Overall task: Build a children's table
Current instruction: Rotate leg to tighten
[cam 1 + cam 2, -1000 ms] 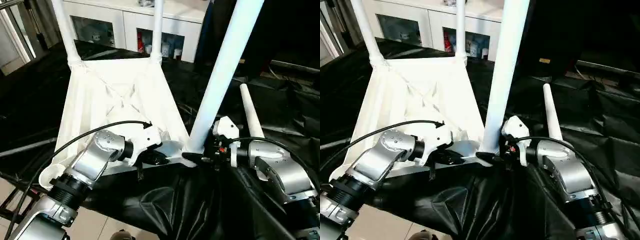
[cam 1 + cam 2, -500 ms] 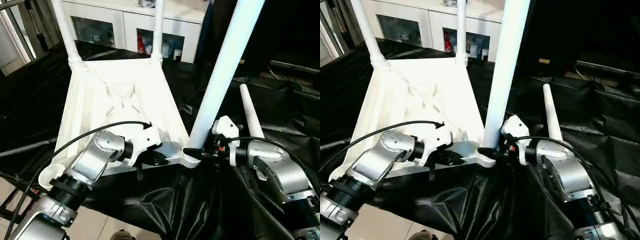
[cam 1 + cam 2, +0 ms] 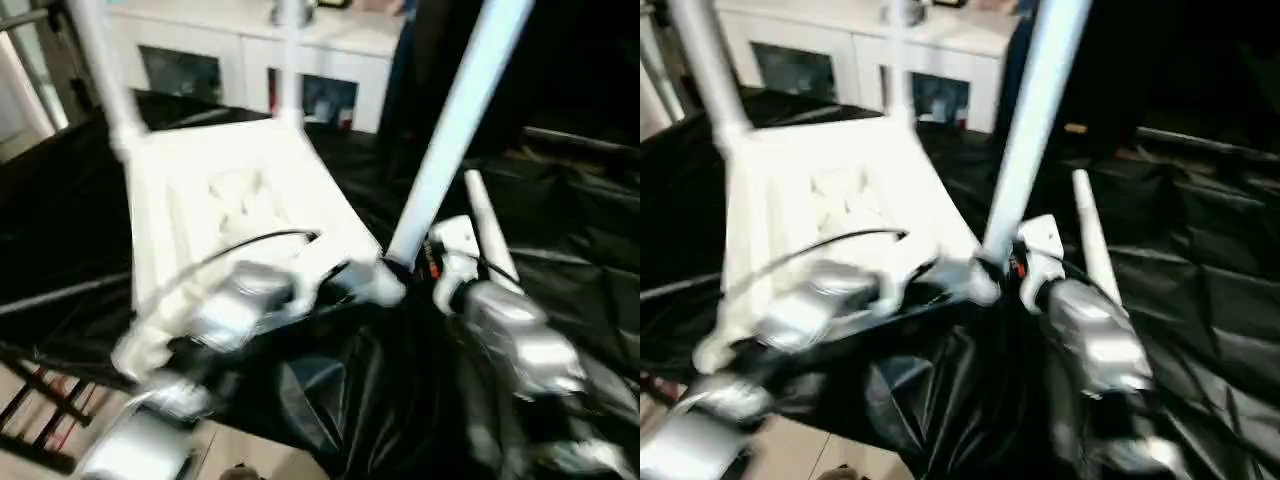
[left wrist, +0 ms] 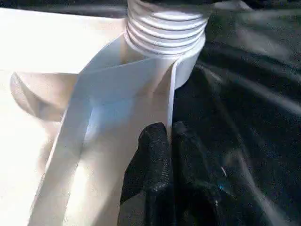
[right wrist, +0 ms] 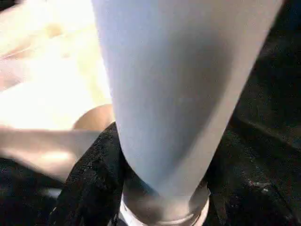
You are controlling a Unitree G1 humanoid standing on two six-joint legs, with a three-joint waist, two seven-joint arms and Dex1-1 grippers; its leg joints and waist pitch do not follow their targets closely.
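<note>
Looking down over the silver forearms, you have the children's table (image 3: pixel 240 190) lying upside down on the black-draped tabletop (image 3: pixel 560 230), its ribbed underside facing up. Two far legs (image 3: pixel 105 80) stand upright in the corner sockets on the side away from the robot, in front of a white cabinet (image 3: pixel 230 50). At the near right corner a tilted leg (image 3: pixel 450 130) rises from its socket and leans away to the right. Your right pincer (image 5: pixel 162 160) is clamped on this leg just above its base; in the right wrist view the white tube sits between the black fingers (image 5: pixel 94 179), with the socket's collar directly beneath. Your left pincer (image 4: pixel 169 129) is pressed together on a thin upright wall of the table's underside, right beside that same corner socket (image 4: pixel 164 33), whose ridged neck shows just beyond the fingertips. The two pincers sit close together at this corner, the left on the table's edge and the right on the leg. A loose leg (image 3: pixel 485 225) lies on the black cloth just beyond the right arm, apart from the table and pointing away from the robot. The head views are smeared, so you cannot tell how deep the tilted leg sits in its socket.
</note>
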